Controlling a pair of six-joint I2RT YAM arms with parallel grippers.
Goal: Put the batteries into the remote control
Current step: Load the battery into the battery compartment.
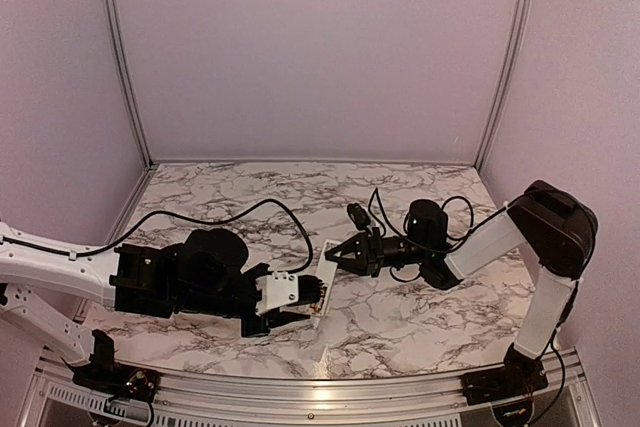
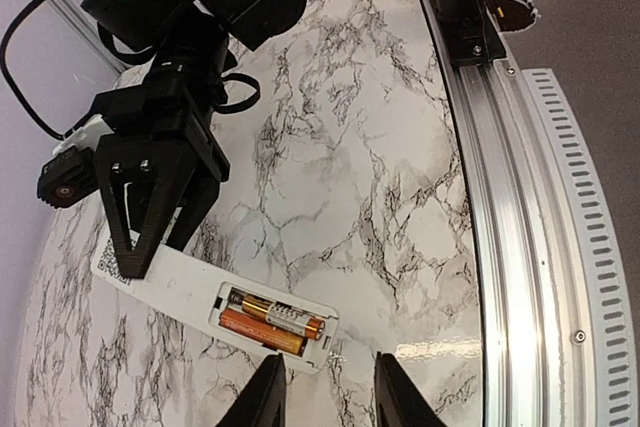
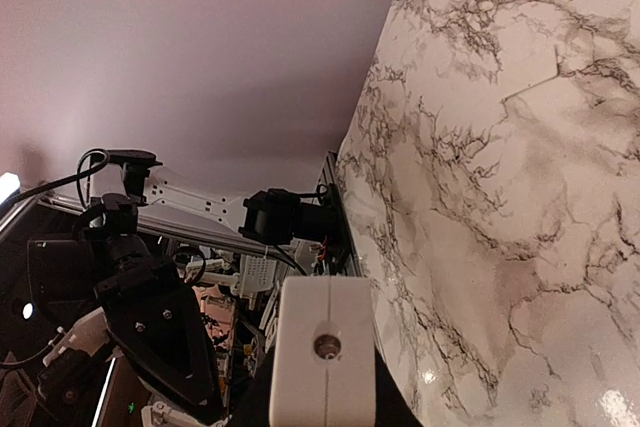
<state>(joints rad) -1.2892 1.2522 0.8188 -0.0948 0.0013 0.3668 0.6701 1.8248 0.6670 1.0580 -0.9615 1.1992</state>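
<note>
The white remote control [image 2: 175, 277] is held back-up well above the marble table, its open battery slot facing up. Two orange-copper batteries [image 2: 270, 324] sit side by side in the slot. My right gripper [image 2: 150, 209] is shut on the remote's far end. In the right wrist view [image 3: 320, 392] the remote's white end face [image 3: 322, 342] sits between its jaws. My left gripper [image 2: 330, 395] is open and empty, with its fingertips just short of the remote's slot end. From above, the remote [image 1: 322, 290] spans between my left gripper [image 1: 292, 313] and my right gripper [image 1: 338, 255].
The aluminium rail [image 2: 500, 197] runs along the table's near edge, close to the right of my left gripper. A black cable [image 1: 230, 212] loops over the marble table [image 1: 250, 187] behind the left arm.
</note>
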